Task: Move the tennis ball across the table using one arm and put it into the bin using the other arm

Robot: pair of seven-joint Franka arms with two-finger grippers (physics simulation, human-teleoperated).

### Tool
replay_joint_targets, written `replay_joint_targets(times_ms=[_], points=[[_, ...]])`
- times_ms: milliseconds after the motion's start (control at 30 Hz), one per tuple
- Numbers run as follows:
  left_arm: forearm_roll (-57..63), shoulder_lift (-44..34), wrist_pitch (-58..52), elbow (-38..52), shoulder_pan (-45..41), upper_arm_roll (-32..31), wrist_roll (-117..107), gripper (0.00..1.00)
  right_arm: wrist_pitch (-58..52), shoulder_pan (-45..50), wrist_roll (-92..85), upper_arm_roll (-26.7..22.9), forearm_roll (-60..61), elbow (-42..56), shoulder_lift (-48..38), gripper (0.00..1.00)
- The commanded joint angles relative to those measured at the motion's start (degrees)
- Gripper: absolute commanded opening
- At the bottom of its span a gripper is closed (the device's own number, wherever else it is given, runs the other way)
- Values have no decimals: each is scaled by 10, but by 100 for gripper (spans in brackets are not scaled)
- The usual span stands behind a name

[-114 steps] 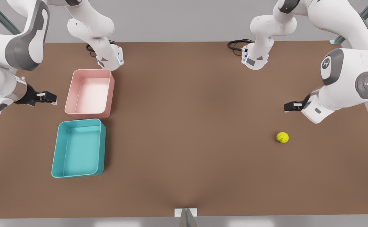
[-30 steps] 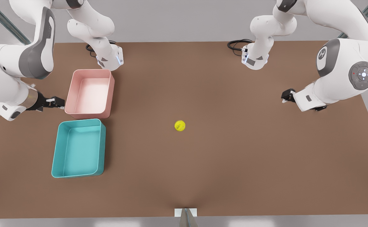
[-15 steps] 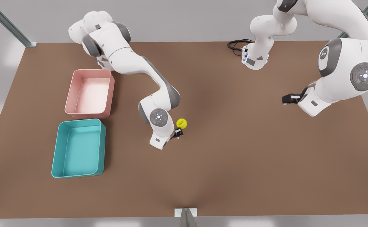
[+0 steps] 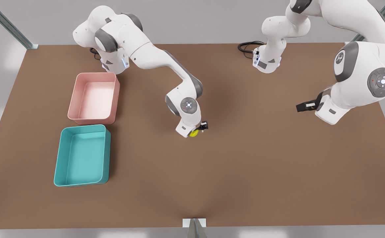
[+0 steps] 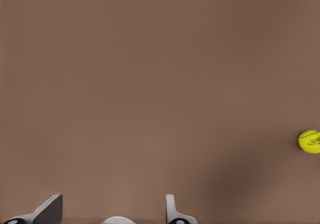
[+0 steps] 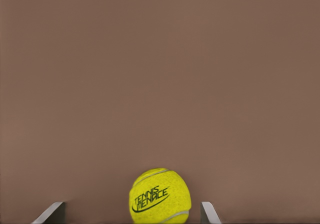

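Note:
The yellow-green tennis ball [image 4: 194, 133] lies near the middle of the brown table [image 4: 262, 172], half hidden under a white wrist. In the right wrist view the ball [image 6: 160, 196] sits between two spread fingertips that do not touch it. So my right gripper [image 4: 198, 131] [image 6: 131, 212], on the arm from the front view's left, is open around the ball. My left gripper [image 4: 300, 107] [image 5: 112, 210] waits open at the front view's right, with the ball [image 5: 310, 141] far off. The teal bin [image 4: 107, 153] stands empty at the front view's left.
A pink tub [image 4: 116, 96] stands just behind the teal bin. Both arm bases [image 4: 115, 62] [image 4: 266, 62] and a black cable [image 4: 247, 46] sit along the table's far edge. A small white bracket [image 4: 194, 223] sits at the near edge.
The ball rolled from the front view's right to the table's middle. The arm from the front view's left swung in and has now set its open gripper around the ball. The other arm barely moved.

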Motion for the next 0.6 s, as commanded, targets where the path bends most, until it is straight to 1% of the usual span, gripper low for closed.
replay_joint_targets(times_ms=[0,167,367,467,567], points=[[0,-1,0,0,-1,0,-67,100,39,0,137,3,1,-4,3,100],[0,2,1,-1,0,0,-66,100,39,1,127,3,-1,-39,3,100],[1,5,1,-2,0,0,-67,100,76,9,127,4,-1,-38,23,100],[0,1,-19,0,-2,-1,-67,100,77,10,127,3,-6,-39,33,100],[-1,1,-15,0,-1,0,-67,100,78,14,126,3,-7,-41,43,100]])
